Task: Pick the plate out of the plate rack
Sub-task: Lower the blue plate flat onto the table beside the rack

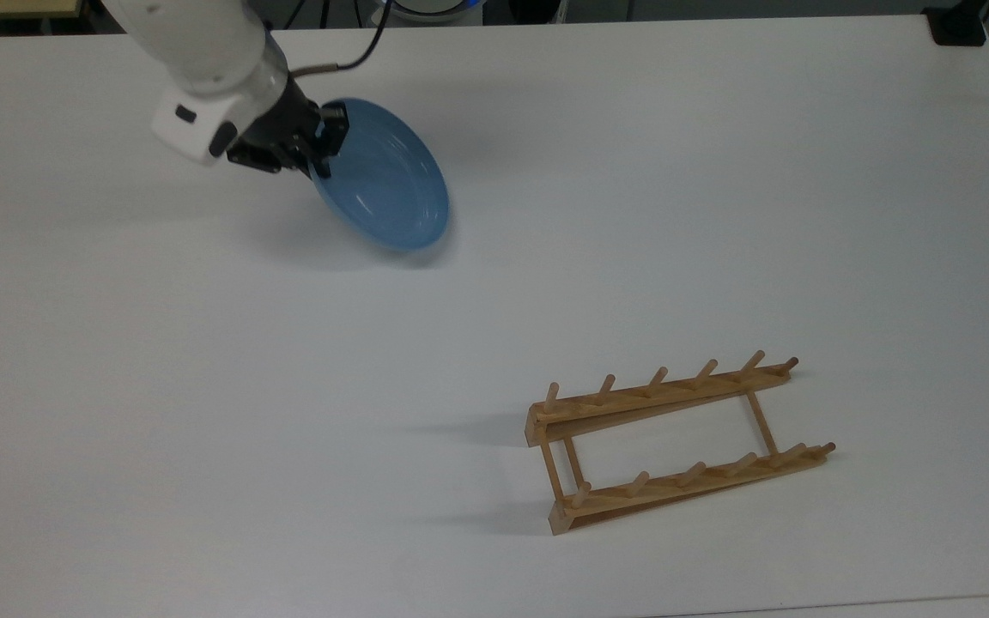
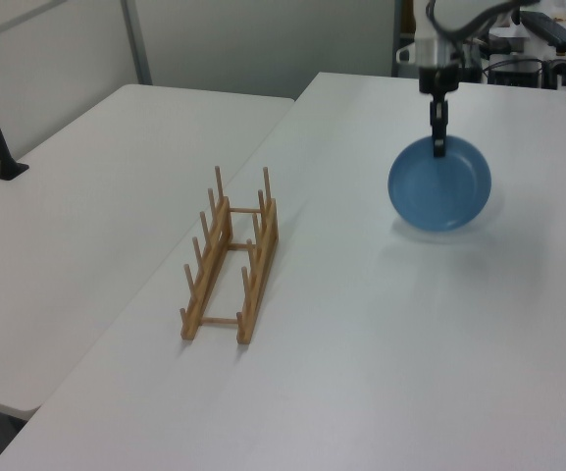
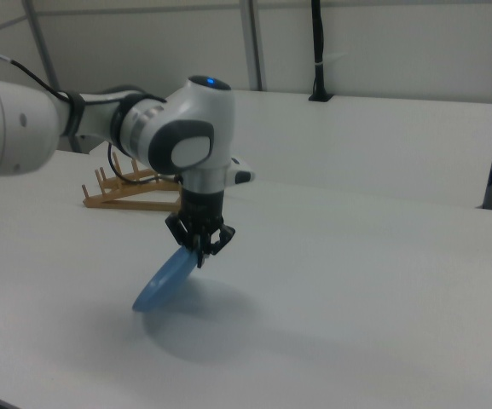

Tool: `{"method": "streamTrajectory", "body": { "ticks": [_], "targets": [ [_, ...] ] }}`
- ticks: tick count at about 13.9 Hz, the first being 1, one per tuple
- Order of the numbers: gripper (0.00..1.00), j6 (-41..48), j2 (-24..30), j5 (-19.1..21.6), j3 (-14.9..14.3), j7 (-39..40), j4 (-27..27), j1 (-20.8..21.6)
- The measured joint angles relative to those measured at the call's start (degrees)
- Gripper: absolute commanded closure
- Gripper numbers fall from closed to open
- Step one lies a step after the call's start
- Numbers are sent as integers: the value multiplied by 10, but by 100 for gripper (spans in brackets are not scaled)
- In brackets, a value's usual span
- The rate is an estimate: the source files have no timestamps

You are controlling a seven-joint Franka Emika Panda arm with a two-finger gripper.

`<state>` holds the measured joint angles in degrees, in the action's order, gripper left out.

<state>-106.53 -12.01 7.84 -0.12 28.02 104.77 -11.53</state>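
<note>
A broad white surface (image 1: 203, 386) carries the things; the plate rack (image 1: 675, 442) stands directly on it toward the top view's lower right, both rails flat on the top, pegs upright; a second white surface (image 2: 77, 196) adjoins at the left view's left.

I've got the plate (image 1: 385, 180) (image 2: 441, 186) (image 3: 166, 281) out of the rack (image 1: 675, 444) (image 2: 231, 265) (image 3: 130, 191) — light blue, round, shallow w/ faint rings inside. It's tilted, pinched at its upper rim, low edge right by the table, can't tell if touching. Rack's wooden, 2 rails w/ upright pegs + thin crossbars, sits flat, well apart from the plate, nothing in it.
</note>
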Motion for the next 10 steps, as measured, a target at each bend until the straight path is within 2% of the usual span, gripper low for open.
{"method": "streamTrajectory", "body": {
  "ticks": [1, 2, 4, 6, 8, 9, 10],
  "targets": [
    [98, -13, -9, 0, 0, 0, 6, 1],
    [83, -22, -18, 0, 0, 0, 10, 1],
    [39, -23, -25, 1, 0, 0, 9, 1],
    [20, -24, -26, 1, 0, 0, 10, 0],
    [5, -25, -27, 1, 0, -3, 10, -1],
    [0, -25, -27, 1, 0, -12, 9, -1],
    [0, -25, -27, 1, 0, -25, 7, -1]
  ]
}}
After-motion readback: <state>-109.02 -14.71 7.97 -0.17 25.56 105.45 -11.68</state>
